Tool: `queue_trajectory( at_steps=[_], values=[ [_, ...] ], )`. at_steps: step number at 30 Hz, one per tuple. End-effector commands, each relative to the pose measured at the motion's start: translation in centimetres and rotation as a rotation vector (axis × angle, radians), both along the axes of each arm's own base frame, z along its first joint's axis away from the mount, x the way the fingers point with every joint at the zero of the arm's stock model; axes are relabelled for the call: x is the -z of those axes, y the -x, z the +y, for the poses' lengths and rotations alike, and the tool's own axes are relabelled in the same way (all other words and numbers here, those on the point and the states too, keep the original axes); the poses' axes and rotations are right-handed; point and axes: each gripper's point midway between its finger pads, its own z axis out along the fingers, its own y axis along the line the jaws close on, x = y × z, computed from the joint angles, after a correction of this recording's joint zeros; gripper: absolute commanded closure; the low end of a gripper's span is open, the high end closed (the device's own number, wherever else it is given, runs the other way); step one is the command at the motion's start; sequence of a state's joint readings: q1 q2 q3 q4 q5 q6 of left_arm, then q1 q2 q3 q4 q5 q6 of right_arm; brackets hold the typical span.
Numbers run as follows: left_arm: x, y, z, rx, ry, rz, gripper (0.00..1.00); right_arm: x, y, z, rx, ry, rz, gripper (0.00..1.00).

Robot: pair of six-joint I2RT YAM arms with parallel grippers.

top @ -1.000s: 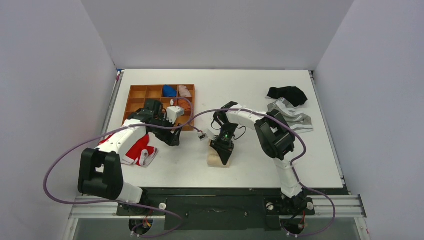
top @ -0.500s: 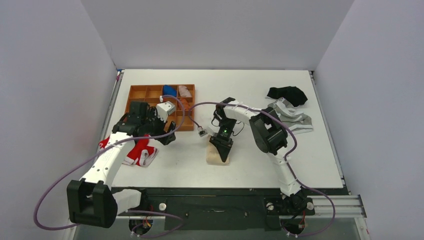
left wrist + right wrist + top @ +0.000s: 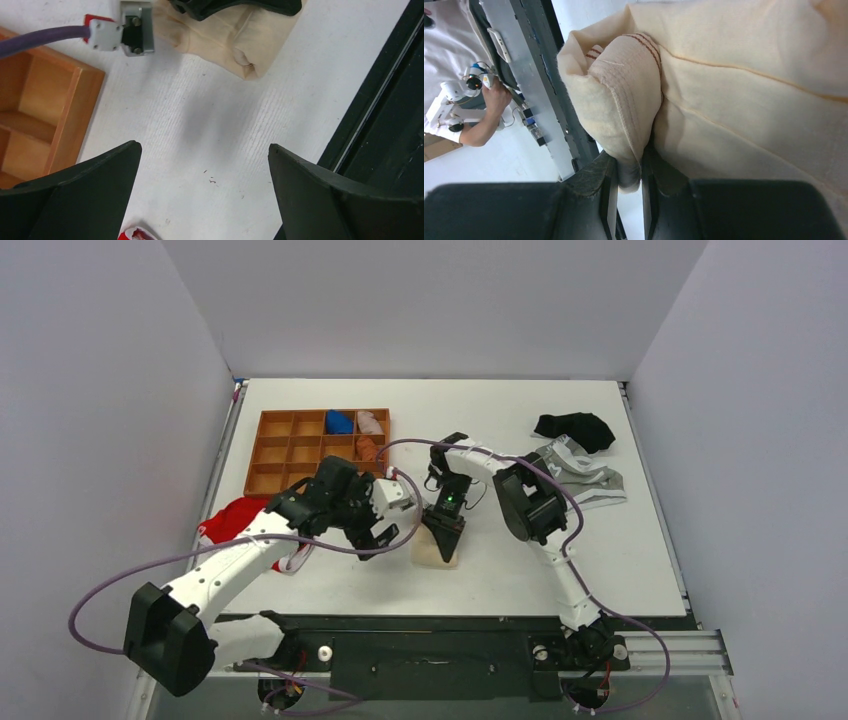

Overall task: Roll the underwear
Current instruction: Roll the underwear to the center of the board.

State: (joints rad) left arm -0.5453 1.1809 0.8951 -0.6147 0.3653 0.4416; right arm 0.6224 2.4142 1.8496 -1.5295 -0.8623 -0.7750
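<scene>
The underwear is a small cream bundle, partly rolled, lying near the table's front edge. My right gripper points down onto it and is shut on a fold of the cream cloth. In the right wrist view that gripper pinches the fold, with the underwear spreading beyond it. My left gripper hangs just left of the bundle, open and holding nothing. The left wrist view shows the left gripper over bare table, with the underwear ahead of its fingers.
A wooden compartment tray holding a few small rolls stands at the back left. A red garment lies under my left arm. Black and grey garments lie at the right. The black front rail runs close by.
My left arm has swung right from the tray and red garment to just beside the underwear, and its jaws have opened wider. The right gripper has kept its hold, shifting only slightly.
</scene>
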Motion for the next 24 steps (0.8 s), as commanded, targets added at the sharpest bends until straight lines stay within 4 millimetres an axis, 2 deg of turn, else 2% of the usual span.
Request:
queue_trajectory(
  at_steps=[1,5,13,24],
  values=[
    [-1.3,-1.4,-2.4,0.063,-0.036,-0.103,0.02,1.8,-1.5,0.1,-0.039,-0.036,-0.066,1.00],
    [-0.8,-0.4,-5.2,0.179,-0.057,-0.118,0.03,2.0,-1.4,0.1,-0.036,-0.025,-0.054,1.00],
    [1.0,0.6,-9.2,0.355,-0.077,-0.136,0.03,2.4,-1.5,0.2,-0.030,-0.009,-0.040,1.00],
    [3.9,1.6,-11.6,0.462,-0.039,-0.152,0.00,2.7,-1.9,0.5,-0.027,0.003,-0.032,1.00]
  ],
)
